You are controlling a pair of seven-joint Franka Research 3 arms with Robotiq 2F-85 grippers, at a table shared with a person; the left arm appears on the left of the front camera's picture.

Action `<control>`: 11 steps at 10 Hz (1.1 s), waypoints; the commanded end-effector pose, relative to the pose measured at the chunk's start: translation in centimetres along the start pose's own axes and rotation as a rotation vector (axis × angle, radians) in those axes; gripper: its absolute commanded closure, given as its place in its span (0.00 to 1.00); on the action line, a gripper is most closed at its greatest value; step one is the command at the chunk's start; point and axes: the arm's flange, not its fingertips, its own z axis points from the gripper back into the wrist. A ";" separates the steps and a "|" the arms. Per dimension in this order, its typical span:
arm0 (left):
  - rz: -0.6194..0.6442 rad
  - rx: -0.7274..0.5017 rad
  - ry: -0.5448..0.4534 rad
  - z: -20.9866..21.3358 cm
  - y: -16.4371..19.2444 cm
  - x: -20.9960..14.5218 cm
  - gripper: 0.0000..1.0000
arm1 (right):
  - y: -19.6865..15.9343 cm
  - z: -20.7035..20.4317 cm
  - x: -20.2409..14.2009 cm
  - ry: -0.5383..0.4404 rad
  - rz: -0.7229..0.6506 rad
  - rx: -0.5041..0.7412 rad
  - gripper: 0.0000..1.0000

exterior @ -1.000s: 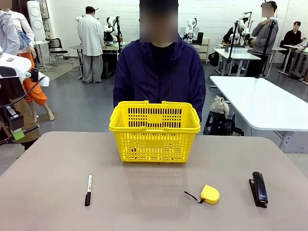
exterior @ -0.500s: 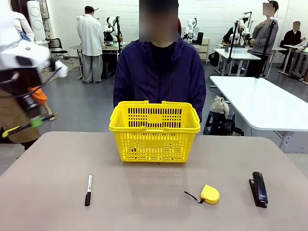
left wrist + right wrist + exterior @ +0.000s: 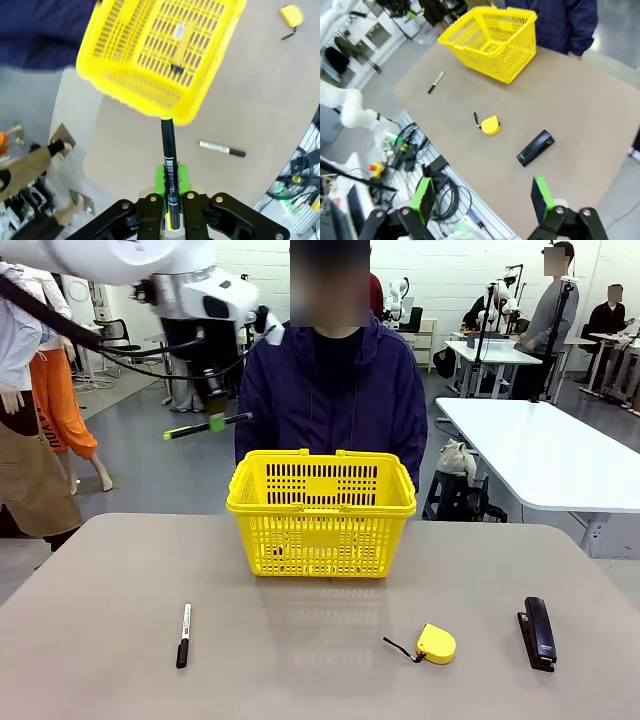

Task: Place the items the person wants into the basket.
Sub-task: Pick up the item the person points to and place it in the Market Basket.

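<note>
Pen [image 3: 168, 145] is partly hidden within the clamped left claw [image 3: 170, 181].

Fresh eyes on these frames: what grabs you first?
The bright yellow plastic lattice shopping basket at the far middle of the table, in front of the person in a dark jacket. Next, the left gripper hangs high over the table, left of the basket, jaws shut on a thin black pen with a yellow tip. A small yellow tape measure lies near right.

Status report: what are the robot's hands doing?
Left hand shut on the pen, up by the basket. Right hand open, empty. Tape measure on table. Nothing blocking.
</note>
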 end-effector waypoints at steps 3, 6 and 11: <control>-0.204 -0.145 -0.028 -3.7 1.9 7.7 0.89 | -0.1 -0.1 0.1 -0.028 0.018 0.025 0.00; -0.243 -0.152 -0.013 -7.2 1.6 10.6 0.89 | -0.1 -0.1 0.1 -0.028 0.018 0.025 0.00; -0.228 -0.160 -0.027 -8.6 0.9 10.5 0.89 | -0.1 -0.1 0.1 -0.028 0.018 0.025 0.00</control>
